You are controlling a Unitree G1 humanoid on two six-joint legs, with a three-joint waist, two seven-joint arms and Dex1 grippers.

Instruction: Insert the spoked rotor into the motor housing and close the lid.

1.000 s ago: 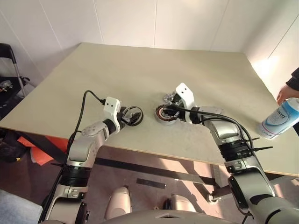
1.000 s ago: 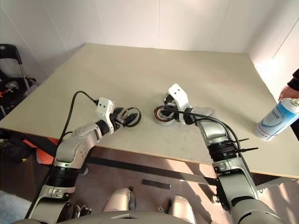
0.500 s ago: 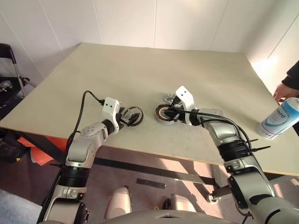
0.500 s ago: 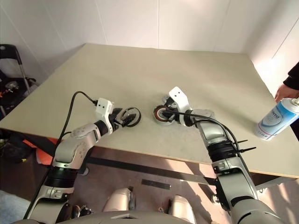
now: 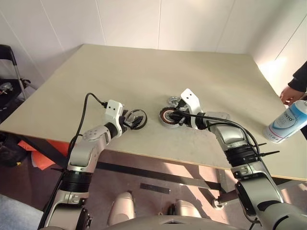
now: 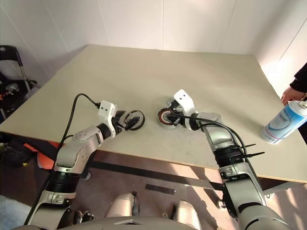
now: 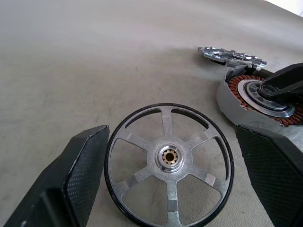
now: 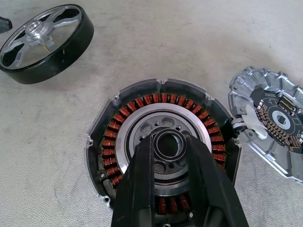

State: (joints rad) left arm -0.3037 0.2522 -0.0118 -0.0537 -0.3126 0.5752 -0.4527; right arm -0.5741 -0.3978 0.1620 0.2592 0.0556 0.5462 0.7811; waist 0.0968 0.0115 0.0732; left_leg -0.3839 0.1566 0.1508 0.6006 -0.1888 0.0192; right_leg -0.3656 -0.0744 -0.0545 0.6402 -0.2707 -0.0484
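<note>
The spoked rotor [image 7: 169,158], a dark ring with slim silver spokes, is held tilted above the table in my left gripper. My left gripper [image 5: 129,120] is open, one finger on either side gripping its rim. To its right sits the motor housing [image 8: 163,111], its copper windings showing around a silver centre. My right gripper [image 8: 169,139] hovers over the housing's centre. Its fingers stand slightly apart, and the hub ring shows in the gap. The lid [image 8: 272,120], a notched silver disc, lies just behind the housing [image 5: 169,116].
A blue-and-white spray can [image 5: 285,122] stands near the table's right edge, with a person's hand [image 5: 289,93] just above it. The table's front edge [image 5: 158,154] runs close below both grippers. A black chair [image 5: 7,72] stands off the table's left side.
The rotor, housing and lid have not moved, and my left arm holds its place, but my right gripper has come down slightly. The person's hand at the right edge has shifted slightly.
</note>
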